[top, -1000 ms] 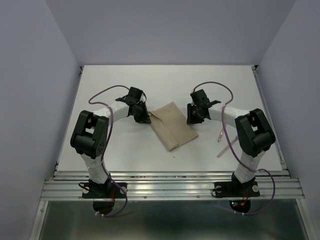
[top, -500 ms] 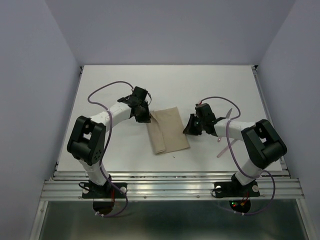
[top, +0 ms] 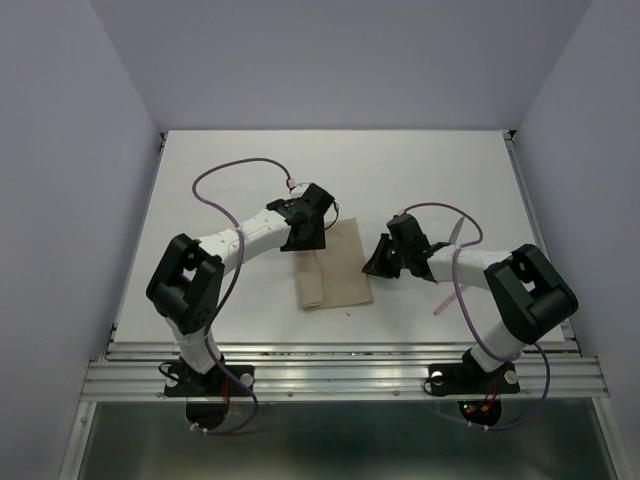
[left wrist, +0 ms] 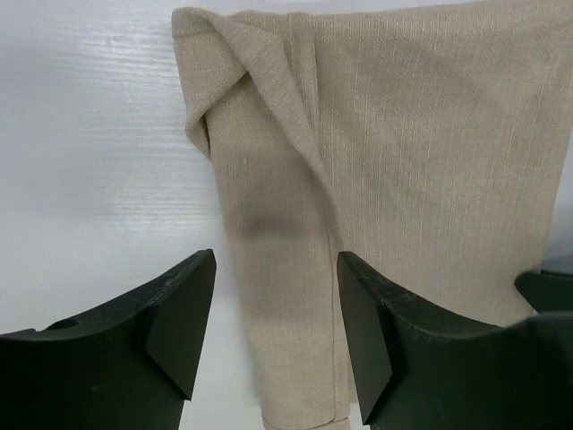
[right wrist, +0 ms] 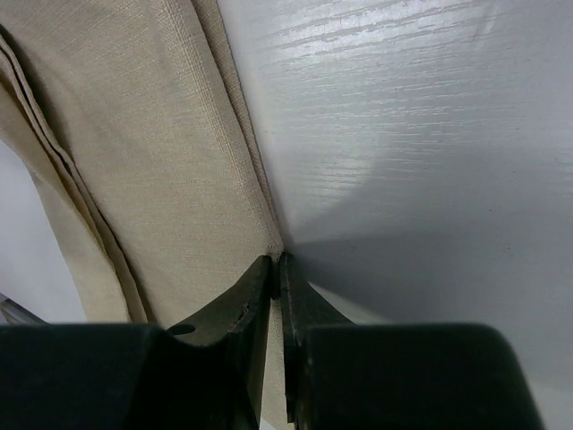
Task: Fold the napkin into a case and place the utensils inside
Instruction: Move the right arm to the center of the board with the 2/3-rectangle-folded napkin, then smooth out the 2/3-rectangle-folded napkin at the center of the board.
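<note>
Hovering the released left hand (left wrist: pixel 274 309) over the beige-tan cloth napkin (top: pixel 343 268), lying lengthwise toward the near edge of the surface (top: pixel 262 312), while pinching its right border in the right hand (right wrist: pixel 277 269).

White desk (top: pixel 240 165), folded napkin (top: pixel 340 275) at its middle.
It lies flat, a narrow fold along its left side; utensils (top: pixel 441 302) rest to its right.

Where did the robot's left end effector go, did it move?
Yes. The left end effector slid rightward, away from the table's left edge, over the napkin.
</note>
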### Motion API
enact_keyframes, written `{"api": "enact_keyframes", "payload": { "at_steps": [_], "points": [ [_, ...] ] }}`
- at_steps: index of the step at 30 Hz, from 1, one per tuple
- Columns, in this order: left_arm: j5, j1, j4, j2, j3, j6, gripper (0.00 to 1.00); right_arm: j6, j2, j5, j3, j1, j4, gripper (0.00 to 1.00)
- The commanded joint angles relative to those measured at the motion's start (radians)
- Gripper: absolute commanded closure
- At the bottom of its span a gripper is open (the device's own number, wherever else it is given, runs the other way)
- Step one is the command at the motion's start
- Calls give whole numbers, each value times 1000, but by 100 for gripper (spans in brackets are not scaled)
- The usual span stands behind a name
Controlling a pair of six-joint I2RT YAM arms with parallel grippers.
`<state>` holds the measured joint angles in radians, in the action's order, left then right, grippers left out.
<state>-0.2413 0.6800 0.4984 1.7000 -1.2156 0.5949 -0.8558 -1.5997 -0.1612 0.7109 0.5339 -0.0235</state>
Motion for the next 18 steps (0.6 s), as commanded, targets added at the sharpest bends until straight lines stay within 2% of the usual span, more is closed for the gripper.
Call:
{"api": "enact_keyframes", "payload": {
  "at_steps": [1, 12, 18],
  "points": [
    [-151, 41, 66, 55, -79, 48, 32, -15, 7, 28, 2, 14, -35, 86],
    [-271, 105, 164, 243, -257, 91, 39, -8, 10, 15, -7, 14, -42, 85],
    [-323, 115, 218, 296, -294, 114, 48, -8, 15, 15, -16, 14, -46, 85]
  ]
}}
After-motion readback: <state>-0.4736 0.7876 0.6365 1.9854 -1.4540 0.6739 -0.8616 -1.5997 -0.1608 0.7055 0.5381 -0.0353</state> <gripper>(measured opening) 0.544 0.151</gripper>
